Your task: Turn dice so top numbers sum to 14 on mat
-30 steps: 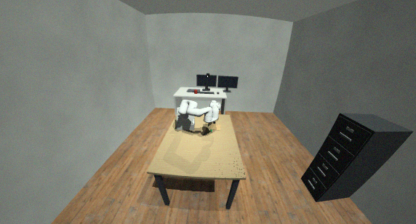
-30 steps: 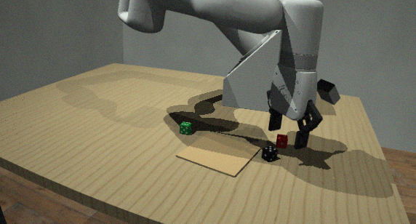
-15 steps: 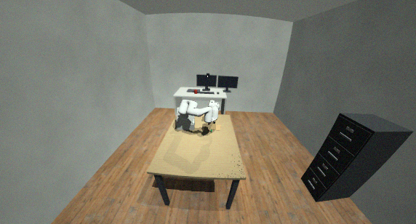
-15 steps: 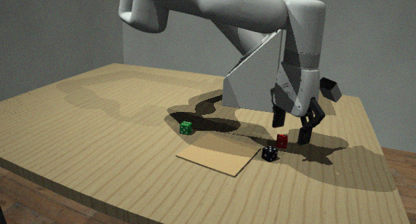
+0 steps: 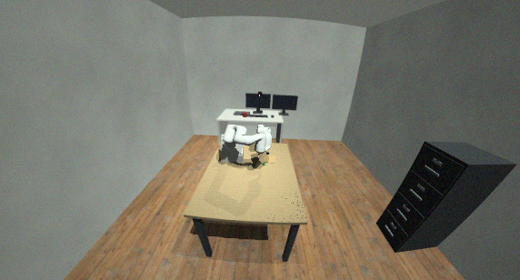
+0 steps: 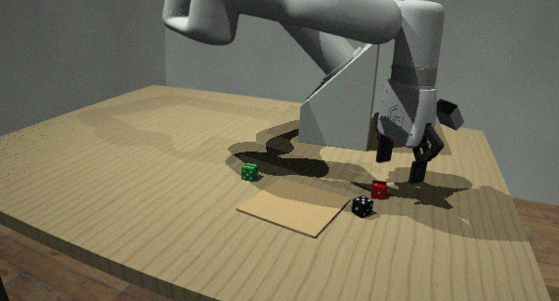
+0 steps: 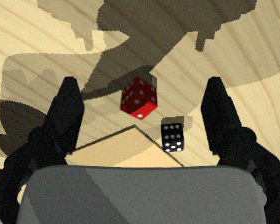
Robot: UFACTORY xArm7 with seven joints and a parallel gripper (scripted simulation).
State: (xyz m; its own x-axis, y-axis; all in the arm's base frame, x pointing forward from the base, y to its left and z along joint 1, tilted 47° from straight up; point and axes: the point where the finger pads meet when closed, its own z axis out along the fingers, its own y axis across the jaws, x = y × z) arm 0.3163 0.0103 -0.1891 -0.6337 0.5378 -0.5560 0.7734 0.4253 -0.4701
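Observation:
A tan mat [image 6: 294, 211] lies flat on the wooden table. A red die [image 6: 378, 189] and a black die [image 6: 362, 206] sit on the table just off the mat's right corner. A green die [image 6: 249, 171] sits on the table off the mat's left side. My gripper [image 6: 402, 164] is open and empty, hovering above and just behind the red die. In the wrist view the red die [image 7: 139, 98] and black die [image 7: 172, 133] lie between the open fingers, with the mat corner [image 7: 127, 148] beside them.
The arm's grey base block [image 6: 339, 108] stands behind the mat. The table's right edge is close beyond the gripper. In the top view, a desk with monitors [image 5: 255, 112] and a black filing cabinet [image 5: 436, 194] stand in the room.

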